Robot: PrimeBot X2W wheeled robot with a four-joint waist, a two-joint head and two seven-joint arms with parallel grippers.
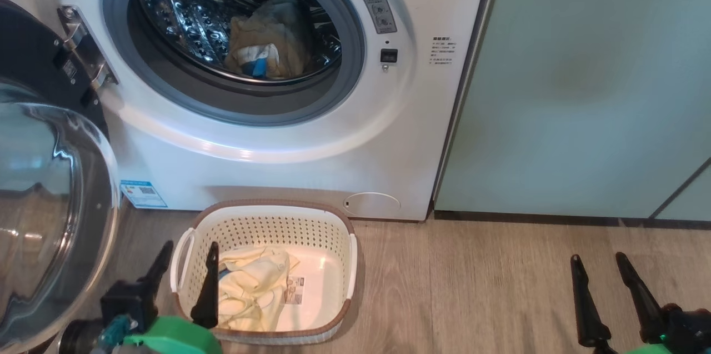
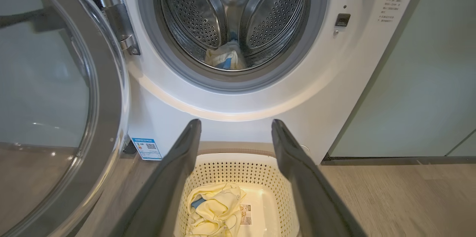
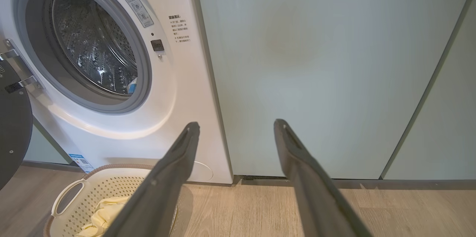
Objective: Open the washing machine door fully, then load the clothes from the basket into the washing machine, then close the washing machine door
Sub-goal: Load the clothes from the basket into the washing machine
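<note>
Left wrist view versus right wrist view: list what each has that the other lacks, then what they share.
Particular to the left wrist view: the left gripper, jaws open, aimed at the washing machine's front; the washing machine door with its clear glass bowl; the label on the basket's base.
Particular to the right wrist view: the right gripper, jaws open, facing the teal cabinet; the basket's white handle.
Shared: the washing machine, its open drum, the yellow clothes in the basket, the wooden floor.
</note>
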